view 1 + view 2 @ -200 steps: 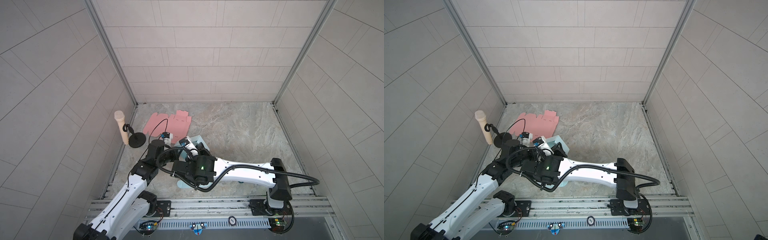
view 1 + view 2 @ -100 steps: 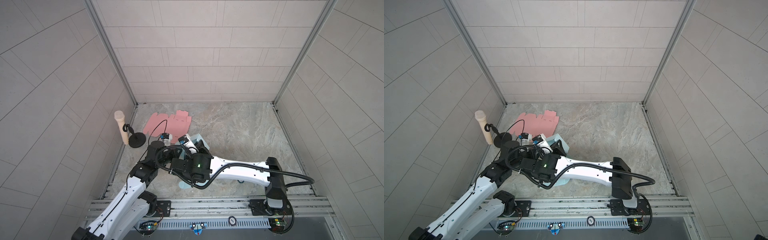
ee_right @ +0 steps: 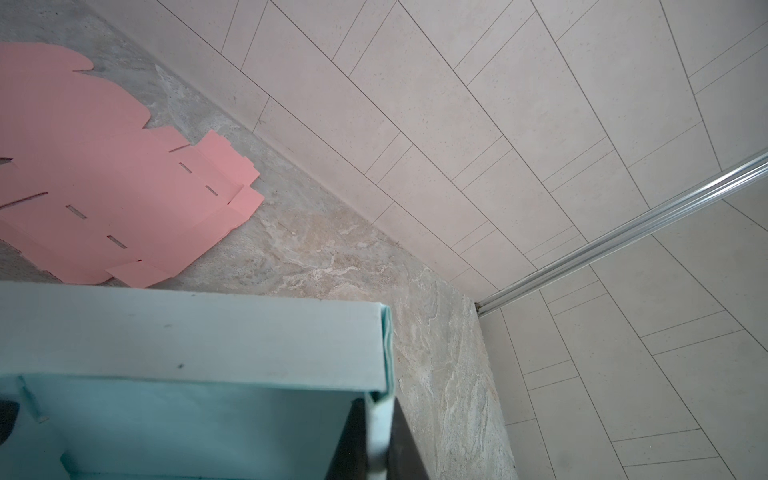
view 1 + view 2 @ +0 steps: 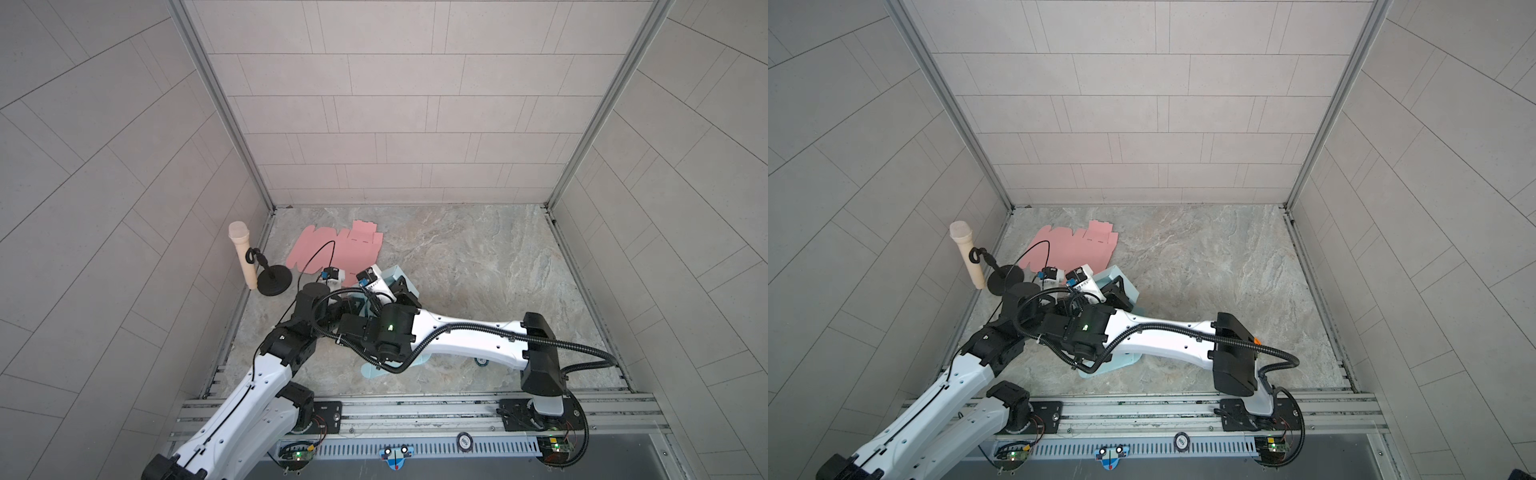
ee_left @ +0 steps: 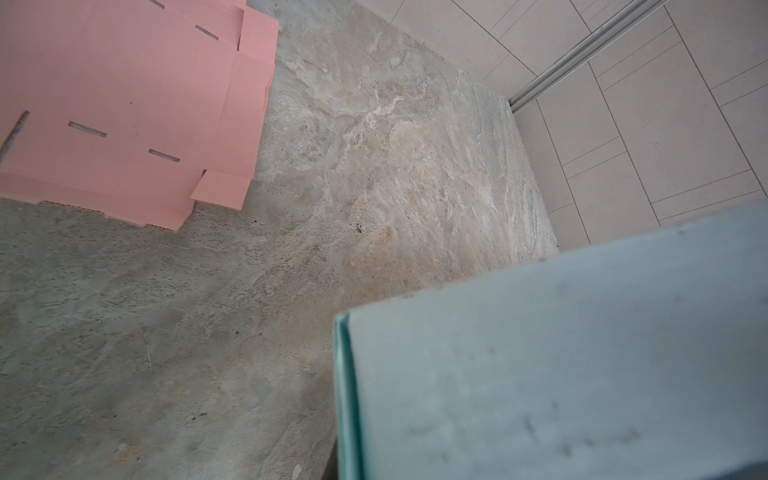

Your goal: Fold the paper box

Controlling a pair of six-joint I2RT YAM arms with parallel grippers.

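Observation:
The light blue paper box point(image 4: 397, 276) point(image 4: 1121, 282) stands partly folded on the stone floor, left of centre, with both arms meeting over it. A flap point(image 4: 374, 370) pokes out under the right arm. In the right wrist view my right gripper point(image 3: 379, 415) is shut on the box's upright side wall point(image 3: 380, 399), with one dark finger point(image 3: 349, 440) on each face. My left gripper point(image 4: 353, 308) sits under the right arm, mostly hidden. In the left wrist view a blue wall point(image 5: 540, 353) covers the jaws. It is shut on the box.
A flat pink box blank point(image 4: 336, 249) point(image 4: 1075, 245) point(image 5: 124, 104) point(image 3: 104, 187) lies at the back left. A beige microphone point(image 4: 241, 257) point(image 4: 967, 257) on a black round stand point(image 4: 274, 281) stands against the left wall. Tiled walls close three sides.
The right gripper's jaws have closed onto the box's side wall. The right arm has shifted slightly to the left. The left arm has stayed put.

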